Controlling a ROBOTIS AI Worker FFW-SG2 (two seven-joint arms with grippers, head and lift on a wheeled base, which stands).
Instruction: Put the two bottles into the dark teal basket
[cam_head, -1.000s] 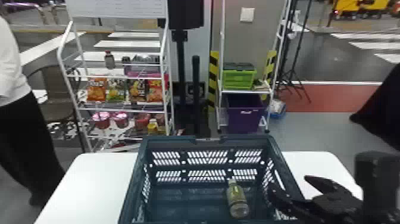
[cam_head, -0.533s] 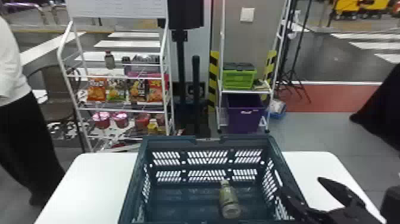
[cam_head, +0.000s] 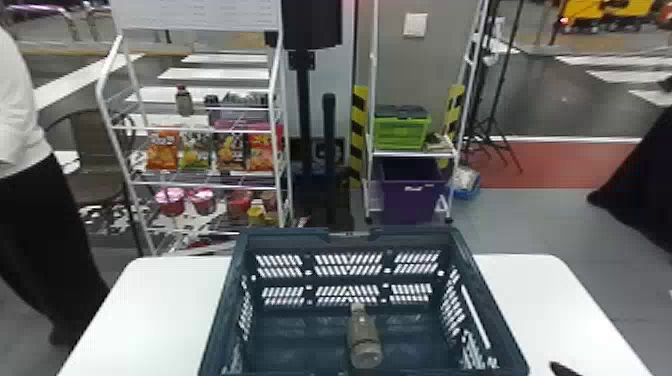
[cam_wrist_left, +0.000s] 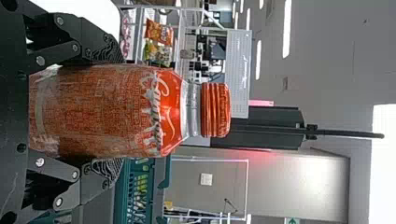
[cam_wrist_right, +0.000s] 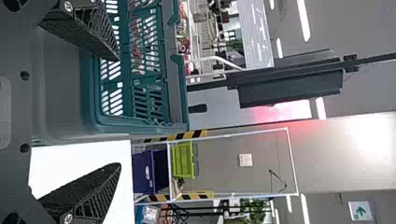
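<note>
Dark teal plastic makes up the slatted basket (cam_head: 287, 240), which sits open side up on the white desk (cam_head: 155, 320), a central spot that either arm could serve. A dull grey-brown bottle (cam_head: 366, 342) lies on its side on the basket floor, cap towards the far wall; one of the two is therefore in, and it leaves room beside it for the other.

That other one, a clear-necked bottle with an orange-red label and a ribbed orange-red cap (cam_wrist_left: 215, 110), is with the left gripper (cam_wrist_left: 113, 111), just to the left of the basket. Its jaws are closed on the bottle's body, one black ridged finger pressing each side, parted by about the bottle's width. The bottle is upright, neck and cap free of the grip, probably a handy hold for lifting it over the wall. Whether its base touches the desk, I cannot tell.

The right gripper (cam_wrist_right: 117, 112) is by the basket's right wall, jaws wide apart with nothing between them. Most likely its share is finished.

What remains, I judge, is to carry the labelled bottle over the rim and let go low. A careless swing could knock the base against the wall, or drop it onto the first bottle.
</note>
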